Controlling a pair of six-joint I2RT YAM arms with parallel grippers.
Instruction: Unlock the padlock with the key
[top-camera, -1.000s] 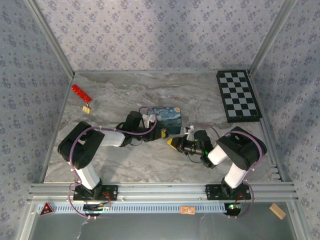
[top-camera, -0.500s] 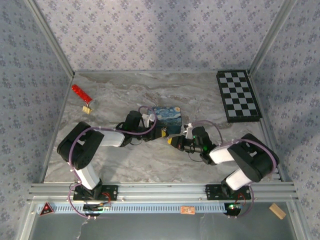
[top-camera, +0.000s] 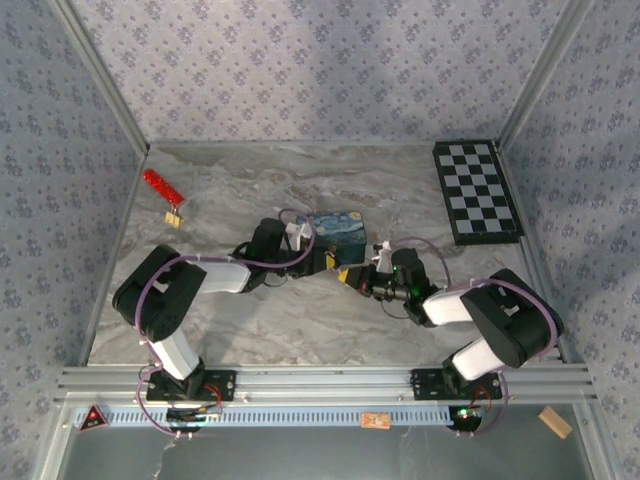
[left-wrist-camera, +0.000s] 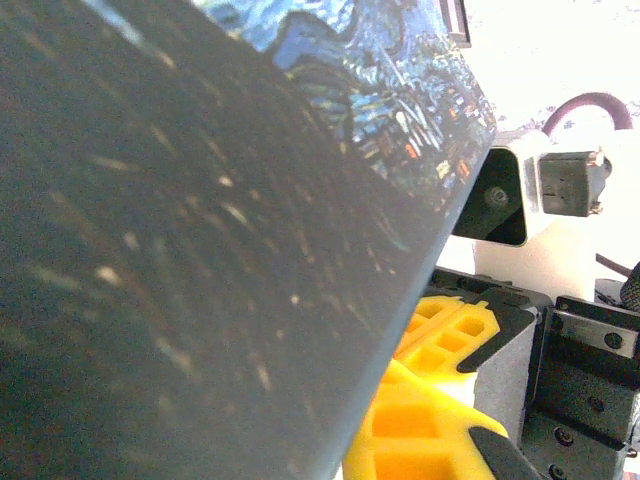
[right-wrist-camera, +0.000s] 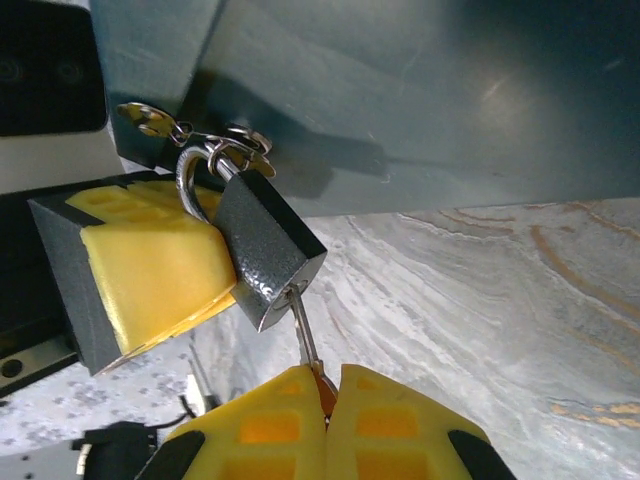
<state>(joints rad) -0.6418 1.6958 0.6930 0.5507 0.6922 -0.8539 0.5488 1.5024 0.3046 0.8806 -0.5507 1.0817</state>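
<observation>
- Just past the tips of the right pincer (right-wrist-camera: 325, 378), the padlock (right-wrist-camera: 265, 255) hangs tilted, keyhole end towards those tips. Its silver shackle (right-wrist-camera: 190, 185) at the far end is hooked through a metal ring on the blue painted box (right-wrist-camera: 420, 90).
- The right pincer is clamped tight on the key (right-wrist-camera: 304, 328), whose thin blade runs from between its tips into the padlock's bottom.
- Left of those tips, a yellow finger (right-wrist-camera: 150, 265) of the left pincer (top-camera: 325, 266) sits against the padlock's side.
- The left pincer is closed up; whether it pinches anything I cannot tell.
- From above, both pincers meet tip to tip at the box's near side on the marble table (top-camera: 300, 330).
- Far off to the left pincer's left lie a red strip (top-camera: 158, 184) and a small gold piece (top-camera: 175, 218); far right of the right pincer, a chequered board (top-camera: 477, 190).
</observation>
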